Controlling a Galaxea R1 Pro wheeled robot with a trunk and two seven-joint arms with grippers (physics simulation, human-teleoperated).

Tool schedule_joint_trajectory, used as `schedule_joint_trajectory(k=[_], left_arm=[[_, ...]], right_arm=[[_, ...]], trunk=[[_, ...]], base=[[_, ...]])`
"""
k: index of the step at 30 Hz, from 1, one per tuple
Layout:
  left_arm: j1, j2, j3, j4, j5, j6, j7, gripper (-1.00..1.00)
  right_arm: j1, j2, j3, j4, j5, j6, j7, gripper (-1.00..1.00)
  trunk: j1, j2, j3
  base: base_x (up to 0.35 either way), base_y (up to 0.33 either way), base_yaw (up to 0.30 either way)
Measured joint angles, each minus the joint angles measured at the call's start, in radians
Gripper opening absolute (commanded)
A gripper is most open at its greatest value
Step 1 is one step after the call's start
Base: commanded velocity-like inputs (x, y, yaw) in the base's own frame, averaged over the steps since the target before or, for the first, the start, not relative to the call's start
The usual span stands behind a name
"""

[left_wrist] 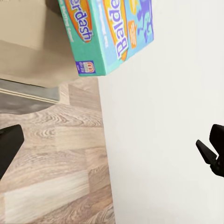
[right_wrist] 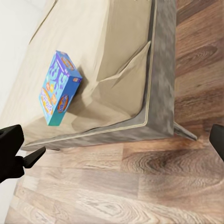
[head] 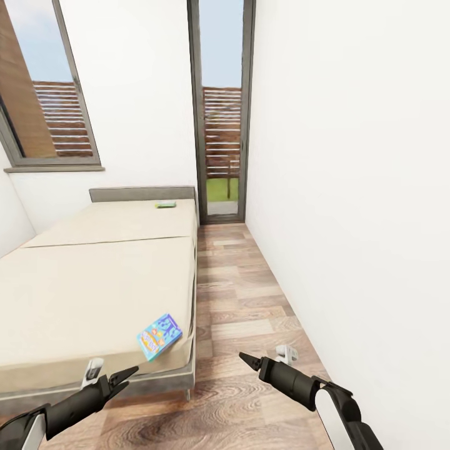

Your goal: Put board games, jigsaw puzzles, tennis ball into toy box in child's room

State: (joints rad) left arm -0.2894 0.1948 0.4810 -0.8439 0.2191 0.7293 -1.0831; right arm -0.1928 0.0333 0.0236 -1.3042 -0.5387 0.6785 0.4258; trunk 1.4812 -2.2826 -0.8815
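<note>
You stand in the child's room at the foot of the bed, which has a plain beige mattress and a dark grey frame. A blue board game lies flat on the mattress near the corner closest to you, on the side next to the wood-plank floor. In the left wrist view you can read part of its lid, "Balderdash", and the box sits just at the mattress edge. In the right wrist view the same box lies near the bed corner, above the grey frame and one bed leg.

A second board game, the green one, lies far from you at the other end of the bed, close to the grey headboard.

Your left pincer hovers low in front of the bed frame, just below the blue box and not touching it. Its fingers are apart and it grasps nothing. Your right pincer hangs over the floor, to the right of the bed corner and well apart from the box. In the right wrist view its two fingers stand wide apart at both sides, so it is released and empty.

A tall dark-framed window is behind the bed, and a white wall runs along your right side
</note>
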Motion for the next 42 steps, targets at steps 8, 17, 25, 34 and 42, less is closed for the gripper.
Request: schedule_joint_trajectory(k=[8, 17, 25, 34, 42], left_arm=[[0.0, 0.0, 0.0, 0.0, 0.0, 0.0, 0.0, 1.0], [0.0, 0.0, 0.0, 0.0, 0.0, 0.0, 0.0, 1.0], [0.0, 0.0, 0.0, 0.0, 0.0, 0.0, 0.0, 1.0], [0.0, 0.0, 0.0, 0.0, 0.001, 0.0, 0.0, 1.0], [0.0, 0.0, 0.0, 0.0, 0.001, 0.0, -0.001, 1.0]], right_arm=[[0.0, 0.0, 0.0, -0.001, 0.0, 0.0, 0.0, 1.0], [0.0, 0.0, -0.001, -0.001, 0.0, 0.0, 0.0, 1.0], [0.0, 0.0, 0.0, -0.001, 0.0, 0.0, 0.0, 1.0], [0.0, 0.0, 0.0, -0.001, 0.0, 0.0, 0.0, 1.0], [0.0, 0.0, 0.0, -0.001, 0.0, 0.001, 0.0, 1.0]], trunk=[[0.0, 0.0, 0.0], [0.0, 0.0, 0.0], [0.0, 0.0, 0.0], [0.0, 0.0, 0.0], [0.0, 0.0, 0.0]], base=[[0.175, 0.0, 0.0], [0.053, 0.0, 0.0], [0.01, 0.0, 0.0], [0.033, 0.0, 0.0], [0.011, 0.0, 0.0]])
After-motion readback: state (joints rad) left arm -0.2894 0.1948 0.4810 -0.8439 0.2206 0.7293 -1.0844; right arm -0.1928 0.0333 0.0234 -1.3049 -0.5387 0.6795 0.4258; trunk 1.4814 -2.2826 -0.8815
